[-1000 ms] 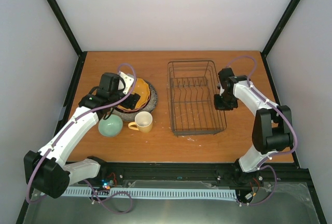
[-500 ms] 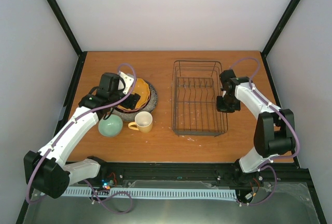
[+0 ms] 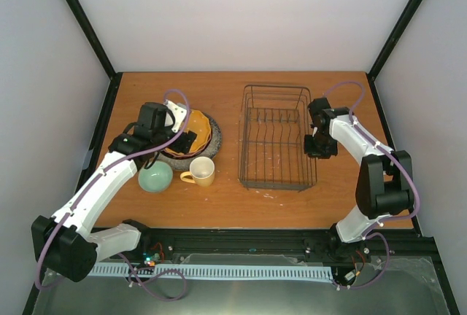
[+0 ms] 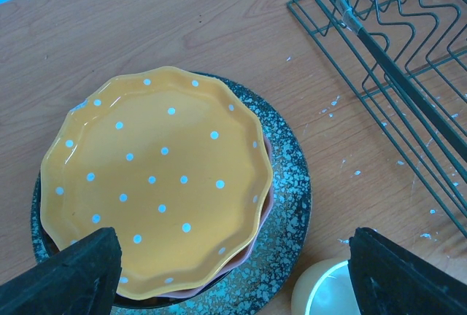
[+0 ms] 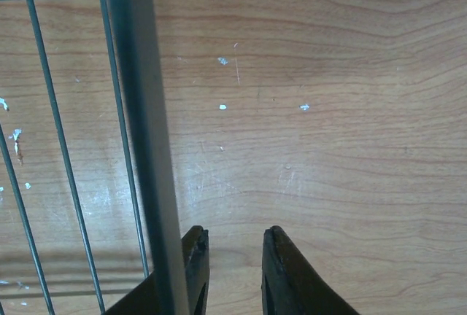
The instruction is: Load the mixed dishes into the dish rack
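Right pincer (image 5: 233, 238) sits slightly parted beside the dish rack's (image 5: 142, 111) right rim, gripping nothing. Left pincer (image 4: 232, 257) hangs wide open above the orange dotted plate (image 4: 157, 184), well left of the rack. Looks like first pickup: you lower the left and pinch that plate's rim.

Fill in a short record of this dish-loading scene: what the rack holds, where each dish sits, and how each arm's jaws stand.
Rack: black wire dish rack on the right half of the wooden table, no dishes inside
Plates: orange white-dotted scalloped plate stacked over large grey speckled plate, left of the rack
Mug: yellow mug, upright, on the near side of the stack
Bowl: pale green bowl, left of the mug
Left side: left arm, jaws wide open over the plates, empty
Right side: right arm, jaws slightly parted at the rack's right rim, empty
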`<state>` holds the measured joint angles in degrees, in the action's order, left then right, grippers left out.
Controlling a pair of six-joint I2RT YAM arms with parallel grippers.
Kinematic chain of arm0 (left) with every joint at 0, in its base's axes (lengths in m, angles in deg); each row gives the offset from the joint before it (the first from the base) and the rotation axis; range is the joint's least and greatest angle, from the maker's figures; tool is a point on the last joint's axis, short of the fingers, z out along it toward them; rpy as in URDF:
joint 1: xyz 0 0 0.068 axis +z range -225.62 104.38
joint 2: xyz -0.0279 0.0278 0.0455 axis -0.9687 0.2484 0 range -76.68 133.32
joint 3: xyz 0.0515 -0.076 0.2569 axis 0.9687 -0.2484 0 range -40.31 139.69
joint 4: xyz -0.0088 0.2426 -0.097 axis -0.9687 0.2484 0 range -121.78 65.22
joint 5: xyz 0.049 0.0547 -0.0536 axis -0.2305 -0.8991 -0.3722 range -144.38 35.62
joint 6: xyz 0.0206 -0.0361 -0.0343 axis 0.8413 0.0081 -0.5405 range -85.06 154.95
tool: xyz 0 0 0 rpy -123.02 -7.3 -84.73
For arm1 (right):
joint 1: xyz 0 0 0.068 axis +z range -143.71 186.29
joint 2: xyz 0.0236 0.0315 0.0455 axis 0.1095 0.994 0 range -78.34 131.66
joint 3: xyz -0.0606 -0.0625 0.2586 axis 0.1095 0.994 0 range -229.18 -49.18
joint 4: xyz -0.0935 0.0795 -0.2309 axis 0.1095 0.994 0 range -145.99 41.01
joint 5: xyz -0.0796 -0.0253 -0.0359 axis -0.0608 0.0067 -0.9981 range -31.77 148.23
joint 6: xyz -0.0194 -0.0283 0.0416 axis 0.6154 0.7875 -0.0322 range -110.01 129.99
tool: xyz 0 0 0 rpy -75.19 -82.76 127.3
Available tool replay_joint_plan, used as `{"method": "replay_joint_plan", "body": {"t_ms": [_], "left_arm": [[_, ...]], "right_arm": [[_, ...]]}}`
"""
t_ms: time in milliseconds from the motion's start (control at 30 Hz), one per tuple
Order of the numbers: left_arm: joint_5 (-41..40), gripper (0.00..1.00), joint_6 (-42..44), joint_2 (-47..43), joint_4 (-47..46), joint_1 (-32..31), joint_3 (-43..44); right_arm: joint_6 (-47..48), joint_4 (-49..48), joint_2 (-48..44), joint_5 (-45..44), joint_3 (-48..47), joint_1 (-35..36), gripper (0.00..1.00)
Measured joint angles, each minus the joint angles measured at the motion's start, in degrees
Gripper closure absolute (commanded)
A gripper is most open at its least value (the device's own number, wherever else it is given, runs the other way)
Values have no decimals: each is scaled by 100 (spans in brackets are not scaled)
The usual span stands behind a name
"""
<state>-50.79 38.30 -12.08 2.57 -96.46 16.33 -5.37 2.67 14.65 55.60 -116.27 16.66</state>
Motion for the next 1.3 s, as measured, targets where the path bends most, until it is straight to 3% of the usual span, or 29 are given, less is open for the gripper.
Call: {"method": "replay_joint_plan", "body": {"t_ms": [667,833,1000,1167,1300], "left_arm": [[-22,14,0,0,0,0,0],[-11,14,-2,0,0,0,0],[219,23,-94,4,76,0,0],[612,25,-114,151,304,0,0],[706,24,74,330,372,2,-35]], "right_arm": [[-31,341,-94,-192,-951,186,76],[-70,442,-203,-216,-964,205,68],[-173,723,-807,-426,-1451,212,54],[-177,887,-1591,-533,-2306,212,53],[-114,970,-1705,-319,-2544,212,53]]}}
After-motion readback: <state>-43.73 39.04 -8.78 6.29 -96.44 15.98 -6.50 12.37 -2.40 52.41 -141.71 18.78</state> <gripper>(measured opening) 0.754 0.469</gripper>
